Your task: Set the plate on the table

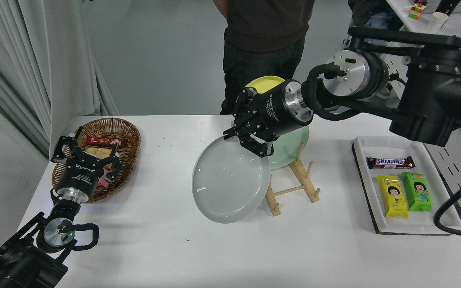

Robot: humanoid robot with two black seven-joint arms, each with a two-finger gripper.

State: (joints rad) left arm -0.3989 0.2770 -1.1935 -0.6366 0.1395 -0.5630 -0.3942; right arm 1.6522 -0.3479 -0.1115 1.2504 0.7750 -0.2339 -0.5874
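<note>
Left gripper (88, 154) parked lower left over wicker basket (128, 132), fingers spread. Pale grey plate (226, 182) tilted above white table (174, 248), just left of wooden rack (290, 188). Right gripper (250, 140) clamped on upper rim. Likely rigid, glossy, slippery, breakable; rim the only grip.

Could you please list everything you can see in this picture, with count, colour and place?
Round pale grey plate: one, held tilted above the table centre by its far rim.
Mint-green plate: one, standing in the rack.
Yellow plate: one, behind the right gripper, mostly hidden.
Wooden plate rack: one, light wood, centre right.
Brown wicker basket: one, far left, holding snacks.
White tray with a dark edge: one, right side; holds one brown, one yellow, one green snack bar.
White table: one.
People: two, far side; one in dark clothes, one partly hidden at upper right.
Left gripper: black, open, over the basket.
Right gripper: black, shut on the grey plate's rim.
</note>
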